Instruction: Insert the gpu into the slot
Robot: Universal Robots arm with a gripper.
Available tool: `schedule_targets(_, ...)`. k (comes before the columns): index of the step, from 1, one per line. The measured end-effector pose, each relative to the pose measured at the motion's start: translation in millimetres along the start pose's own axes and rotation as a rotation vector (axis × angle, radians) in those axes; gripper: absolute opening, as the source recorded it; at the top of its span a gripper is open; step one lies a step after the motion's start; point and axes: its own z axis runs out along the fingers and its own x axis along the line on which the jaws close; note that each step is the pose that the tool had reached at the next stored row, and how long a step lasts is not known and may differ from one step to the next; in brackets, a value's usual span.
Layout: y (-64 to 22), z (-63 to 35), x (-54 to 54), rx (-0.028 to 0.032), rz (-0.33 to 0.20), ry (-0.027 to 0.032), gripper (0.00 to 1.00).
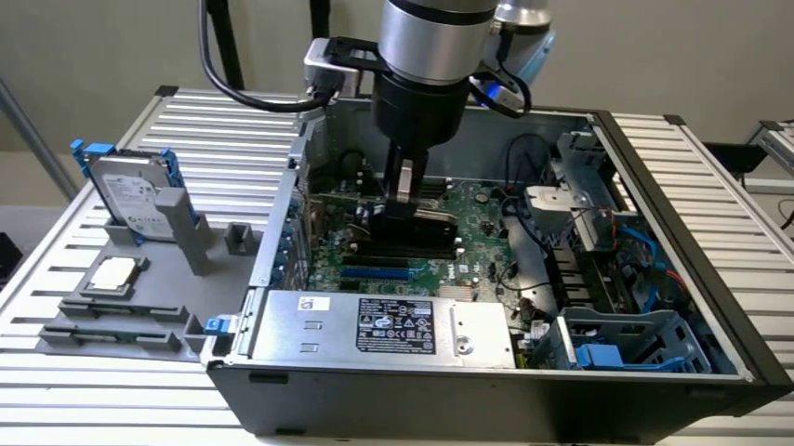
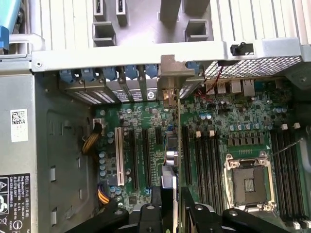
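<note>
Ribbed aluminium table [image 1: 720, 186] carried an open dark-grey computer case [image 1: 496, 409] lying on its side, with a plain beige wall behind.

Exterior view recorded the surroundings. At the exterior view's left stood a grey fixture [image 1: 174, 283] with an upright hard drive [image 1: 130, 195] in a blue frame, and a square processor [image 1: 113, 274] lay lower in the frame. A silver power supply [image 1: 372, 325] with a printed label ran across the lower centre. The arm [image 1: 429, 56], a glossy metal cylinder, hung from the top centre.

Wrist view looked straight down on the green motherboard [image 2: 233, 121]. It gave an empty processor socket [image 2: 248, 182], parallel black memory slots [image 2: 204, 160], a white connector [image 2: 119, 155] and perforated silver rear blanks [image 2: 107, 94].

Claw state: the gripper [image 1: 404, 200] pinched the gpu [image 1: 429, 225] between its black fingers [image 2: 155, 208]. In the exterior view the card's black face stood upright at frame centre. In the wrist view the card was edge-on, a thin green line, with its silver bracket [image 2: 171, 73] at the case's rear wall.

In the exterior frame the slot [image 1: 376, 273], a bright-blue plastic strip, lay just below the card at lower centre. Contact between card and slot could not be judged.
</note>
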Motion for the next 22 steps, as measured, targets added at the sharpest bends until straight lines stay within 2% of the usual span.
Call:
schedule_targets(3,2.8,4.2,0.5,0.0101,-0.006,-0.0050,0.26)
schedule_targets(6,3.2,9.6,0.5,0.0154,-0.014,-0.0064,0.26)
schedule_targets(9,3.2,14.5,0.2,0.0163,-0.020,-0.0069,0.26)
schedule_targets(16,3.2,16.4,0.0,0.0164,-0.020,-0.0072,0.26)
schedule_targets(22,4.7,27.1,-1.6,0.0162,-0.020,-0.0068,0.26)
